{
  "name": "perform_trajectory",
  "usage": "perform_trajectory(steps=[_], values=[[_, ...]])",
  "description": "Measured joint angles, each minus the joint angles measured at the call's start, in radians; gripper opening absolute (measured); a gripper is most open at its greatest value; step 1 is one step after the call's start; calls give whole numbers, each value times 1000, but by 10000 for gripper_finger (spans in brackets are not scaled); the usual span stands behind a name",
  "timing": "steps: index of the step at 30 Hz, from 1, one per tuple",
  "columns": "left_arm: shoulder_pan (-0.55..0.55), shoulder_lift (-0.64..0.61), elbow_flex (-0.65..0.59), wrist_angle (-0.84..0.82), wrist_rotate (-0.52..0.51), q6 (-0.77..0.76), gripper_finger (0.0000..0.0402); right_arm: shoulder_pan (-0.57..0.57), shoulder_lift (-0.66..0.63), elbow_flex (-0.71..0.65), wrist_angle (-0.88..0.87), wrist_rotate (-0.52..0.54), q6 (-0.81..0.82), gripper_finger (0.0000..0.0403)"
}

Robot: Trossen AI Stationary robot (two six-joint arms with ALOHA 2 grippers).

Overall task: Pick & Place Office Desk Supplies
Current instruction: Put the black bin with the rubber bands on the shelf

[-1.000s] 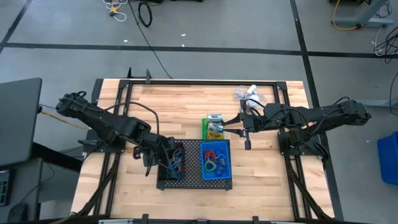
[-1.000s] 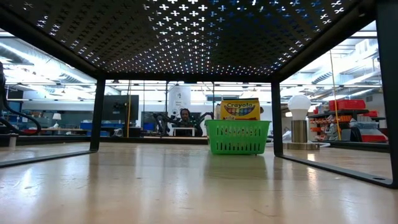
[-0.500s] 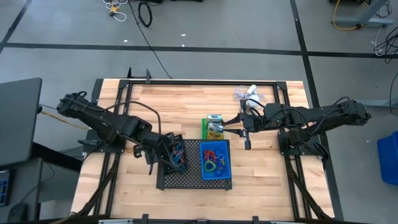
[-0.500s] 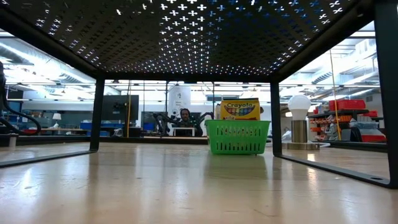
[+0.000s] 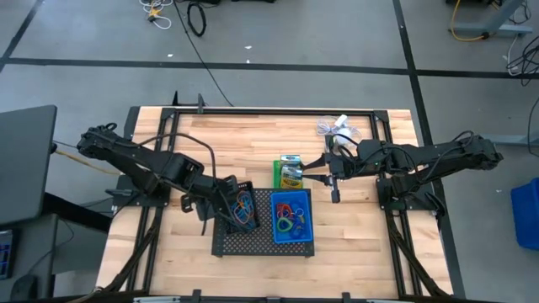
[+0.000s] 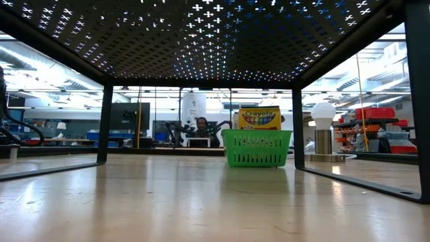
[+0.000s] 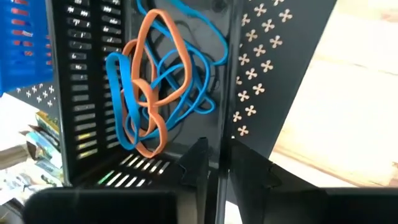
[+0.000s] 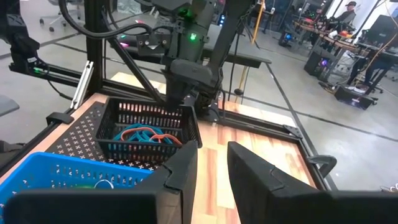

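A black bin [image 5: 242, 204] with orange and blue rubber bands [image 7: 155, 93] in it is at the left part of the black mesh tray [image 5: 253, 246]. My left gripper [image 5: 224, 202] is opening around its wall. A blue bin [image 5: 291, 217] of coloured bands stands on the tray's right part. Behind the tray a green bin [image 6: 256, 148] holds a yellow crayon box [image 6: 259, 117]. My right gripper [image 5: 318, 172] hovers open, right of the green bin, with nothing between its fingers [image 8: 249, 171]. My left gripper is letting go of one side wall of the black bin [image 7: 225, 134] at its rim, one finger [image 7: 196, 165] inside and the other [image 7: 252, 177] outside. It comes steeply from above, from the table's left. The bin is level; whether its bottom touches the tray I cannot tell.
The mesh tray stands raised on legs [image 6: 105, 124] above the wooden table [image 5: 354, 244]. A white lamp [image 6: 323, 131] with its cable sits at the far right. A black frame [image 5: 269, 111] runs round the table's far part.
My left gripper has risen and rolled a little, keeping the black bin's wall between its fingers. The bin, which stood flat at the tray's near left, has shifted toward the tray's far edge and turned a little, so its bands show more.
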Motion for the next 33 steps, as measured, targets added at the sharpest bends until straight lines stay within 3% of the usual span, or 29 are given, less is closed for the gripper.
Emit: perform_trajectory(steps=[16, 33], values=[[0, 2, 2, -10, -46, -101, 192, 0, 0, 0, 0, -20, 4, 96], [-31, -43, 3, -76, -183, -98, 198, 0, 0, 0, -16, -28, 8, 96]])
